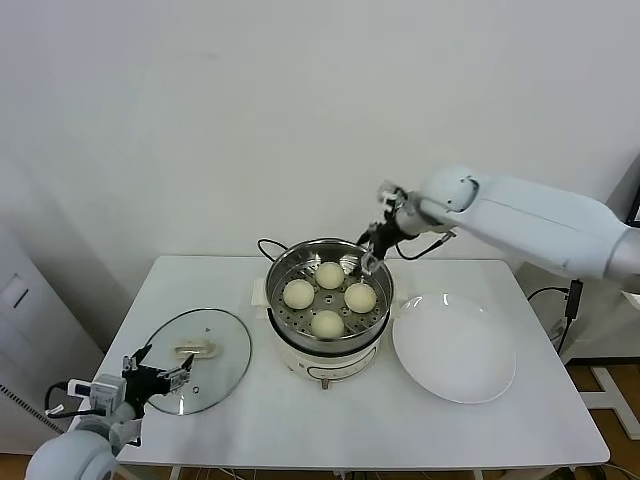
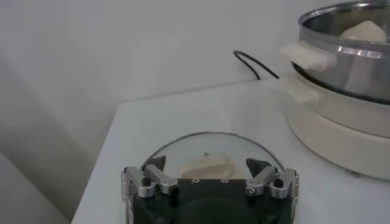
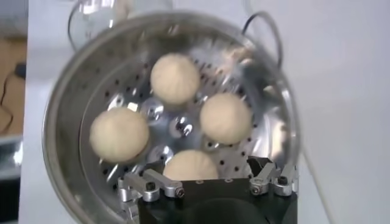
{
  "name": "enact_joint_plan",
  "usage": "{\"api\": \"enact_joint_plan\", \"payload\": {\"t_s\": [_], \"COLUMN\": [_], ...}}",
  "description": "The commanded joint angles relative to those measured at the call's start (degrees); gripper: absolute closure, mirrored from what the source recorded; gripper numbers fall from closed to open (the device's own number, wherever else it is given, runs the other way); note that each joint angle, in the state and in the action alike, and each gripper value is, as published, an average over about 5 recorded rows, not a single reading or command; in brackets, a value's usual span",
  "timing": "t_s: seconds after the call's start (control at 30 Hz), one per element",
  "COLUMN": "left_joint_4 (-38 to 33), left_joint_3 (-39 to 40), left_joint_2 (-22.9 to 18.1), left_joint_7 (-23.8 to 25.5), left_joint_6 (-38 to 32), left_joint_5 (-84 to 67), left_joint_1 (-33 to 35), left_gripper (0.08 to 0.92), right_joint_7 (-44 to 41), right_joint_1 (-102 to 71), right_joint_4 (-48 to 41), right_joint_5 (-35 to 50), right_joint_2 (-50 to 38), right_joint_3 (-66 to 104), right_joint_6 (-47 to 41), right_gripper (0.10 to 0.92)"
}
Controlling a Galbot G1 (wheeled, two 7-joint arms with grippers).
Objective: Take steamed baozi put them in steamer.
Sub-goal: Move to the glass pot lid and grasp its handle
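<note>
The steamer point(image 1: 281, 318) stands mid-table, a steel pot on a white base. Several steamed baozi lie on its perforated tray; the one point(image 1: 330, 275) on the right is nearest my right gripper point(image 1: 368, 256). That gripper hovers open over the pot's back right rim and holds nothing. In the right wrist view, the gripper point(image 3: 206, 162) is open just above one baozi point(image 3: 191, 165), with others point(image 3: 175, 78) spread across the steamer point(image 3: 61, 109). My left gripper point(image 1: 160, 376) rests open at the table's front left, over the edge of the glass lid. In its own view the left gripper point(image 2: 206, 164) is empty.
A round glass lid point(image 1: 215, 335) lies flat left of the steamer. An empty white plate point(image 1: 455, 348) sits to its right. A black cord point(image 1: 268, 245) loops behind the pot. The table's front edge is close to the left gripper.
</note>
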Motion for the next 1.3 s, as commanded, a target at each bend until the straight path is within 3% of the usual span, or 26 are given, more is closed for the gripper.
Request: {"api": "enact_joint_plan", "payload": {"t_s": [0.03, 0.27, 0.43, 0.6, 0.97, 1.3], "left_joint_4": [-0.23, -0.26, -0.67, -0.70, 2.57, 10.00], "left_joint_3": [-0.34, -0.03, 0.26, 0.32, 2.04, 5.30], "left_joint_2": [0.45, 1.12, 1.78, 3.15, 4.98, -1.03], "left_joint_7": [0.12, 0.93, 1.93, 4.59, 7.79, 3.81], "left_joint_6": [-0.03, -1.79, -3.88, -8.44, -17.40, -26.42], "left_joint_5": [-0.03, 0.49, 1.96, 9.06, 41.71, 74.05], "left_joint_1": [-0.42, -0.74, -0.70, 0.37, 1.75, 1.18], "left_gripper": [0.177, 0.177, 0.177, 0.177, 0.177, 0.177], "right_joint_7": [14.98, 25.69, 32.92, 33.21, 30.65, 29.42], "right_joint_1": [-27.46, -54.73, -76.01, -92.19, -105.01, -104.92], "right_joint_4": [3.66, 9.03, 14.25, 18.33, 20.72, 19.45], "right_joint_5": [-0.26, -3.97, -12.76, -20.46, -29.92, -32.68], "right_joint_2": [-15.30, -16.73, -9.73, -1.89, 12.67, 18.51], "right_joint_3": [41.66, 65.90, 88.55, 103.34, 115.09, 116.08], "right_joint_6": [13.13, 25.11, 28.07, 28.89, 29.15, 29.46], "right_gripper": [0.203, 0.203, 0.203, 0.203, 0.203, 0.203]}}
